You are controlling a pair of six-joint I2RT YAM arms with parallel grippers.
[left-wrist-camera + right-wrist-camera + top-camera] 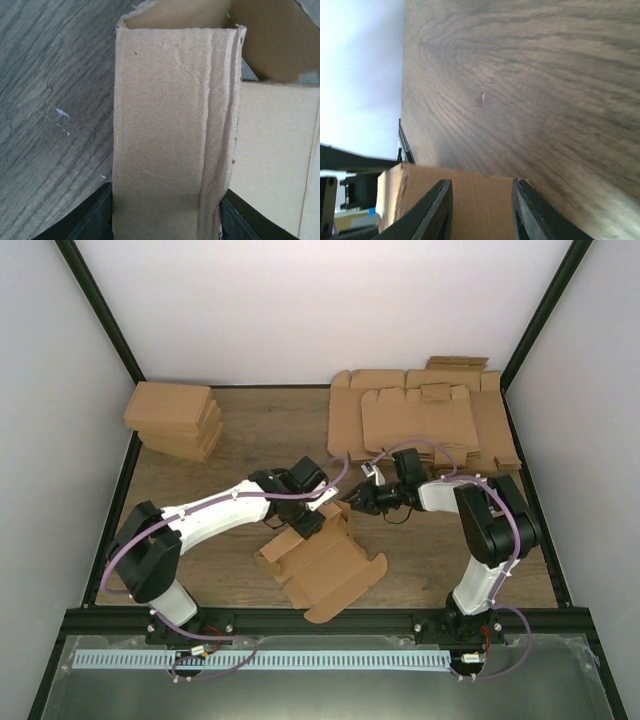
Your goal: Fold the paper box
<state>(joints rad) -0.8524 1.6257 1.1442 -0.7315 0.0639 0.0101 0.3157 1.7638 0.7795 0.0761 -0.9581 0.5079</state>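
Up top first: looking down on the paper box [322,565], matte light-brown card, creased, walls half raised, flaps splayed toward the near right, sitting mid-way across the dark wood-grain table [250,440]. Spotting the left gripper [312,522] right at its far edge, and the right gripper [354,498] just beside its far right corner. Far left, noting a stack of shallow brown boxes [175,420]; far right, overlapping flat sheets [420,420].

Over to the left wrist: one upright flap filling the middle of the view, fibrous, wrinkled lengthwise down its right side, wedged between both black fingers [97,220], so clamped on the box.

On to the right wrist: black fingers [437,210] part-way apart, smooth card face across the gap just beyond. Pinching or merely touching, cannot tell. Past that, streaky wood grain.
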